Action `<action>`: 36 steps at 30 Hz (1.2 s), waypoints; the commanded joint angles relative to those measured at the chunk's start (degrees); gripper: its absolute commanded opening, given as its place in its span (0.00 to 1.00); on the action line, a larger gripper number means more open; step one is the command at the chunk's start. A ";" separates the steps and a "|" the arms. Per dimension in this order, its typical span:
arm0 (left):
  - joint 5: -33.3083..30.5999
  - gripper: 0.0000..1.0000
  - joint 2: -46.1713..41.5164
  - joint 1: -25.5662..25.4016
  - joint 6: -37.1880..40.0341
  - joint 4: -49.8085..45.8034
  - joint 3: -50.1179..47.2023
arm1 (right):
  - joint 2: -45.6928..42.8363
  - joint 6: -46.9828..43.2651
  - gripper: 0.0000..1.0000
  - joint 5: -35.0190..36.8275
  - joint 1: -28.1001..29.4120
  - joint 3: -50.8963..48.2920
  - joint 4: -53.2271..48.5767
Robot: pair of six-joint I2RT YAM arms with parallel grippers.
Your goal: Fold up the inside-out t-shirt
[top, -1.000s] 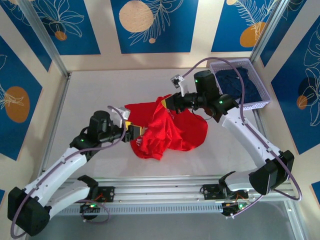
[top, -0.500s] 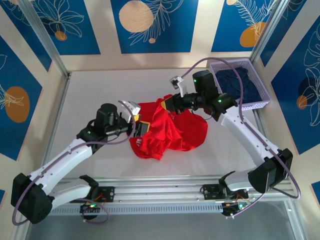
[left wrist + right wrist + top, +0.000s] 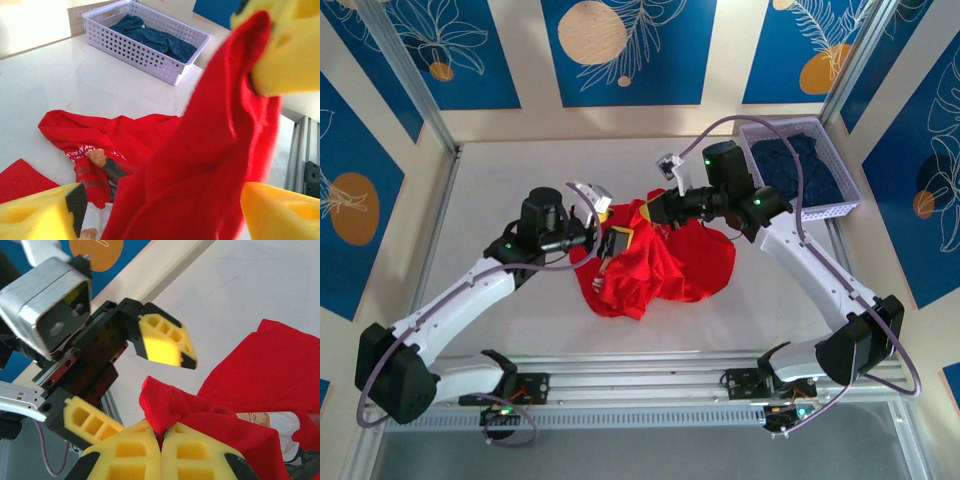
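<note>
On the worktop [image 3: 500, 190], near its middle, you see the inside-out t-shirt [image 3: 660, 268] lying crumpled with one fold lifted. Your right end effector [image 3: 648, 210] is clenched on that fold. Your left end effector [image 3: 612, 245] is released just left of it, pads spread with red cloth hanging between them.

We see the t-shirt [image 3: 655, 265] as soft, matt red cloth, creased. The basket [image 3: 145, 55] is smooth perforated plastic, holding dark matt clothing [image 3: 155, 37]. The table [image 3: 520, 180] looks smooth, faintly shiny. The finger pads [image 3: 162, 345] are smooth and moulded with hollows.
</note>
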 commanded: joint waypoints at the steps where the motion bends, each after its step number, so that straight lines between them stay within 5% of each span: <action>1: 1.83 0.77 2.81 -0.03 2.18 -0.28 3.51 | 0.21 -2.45 0.00 -2.45 0.32 1.90 -1.42; 18: 8.25 0.38 6.45 1.60 0.78 -4.34 3.59 | -2.05 -2.83 0.00 -3.73 -2.18 1.95 -0.69; 29: 6.42 0.27 4.94 1.61 2.52 -6.92 2.40 | -1.58 -2.95 0.00 -3.70 -3.22 2.71 -1.04; 36: 6.10 0.29 5.45 1.60 2.93 -7.46 2.32 | -1.55 -2.68 0.00 -4.19 -3.37 2.90 -0.74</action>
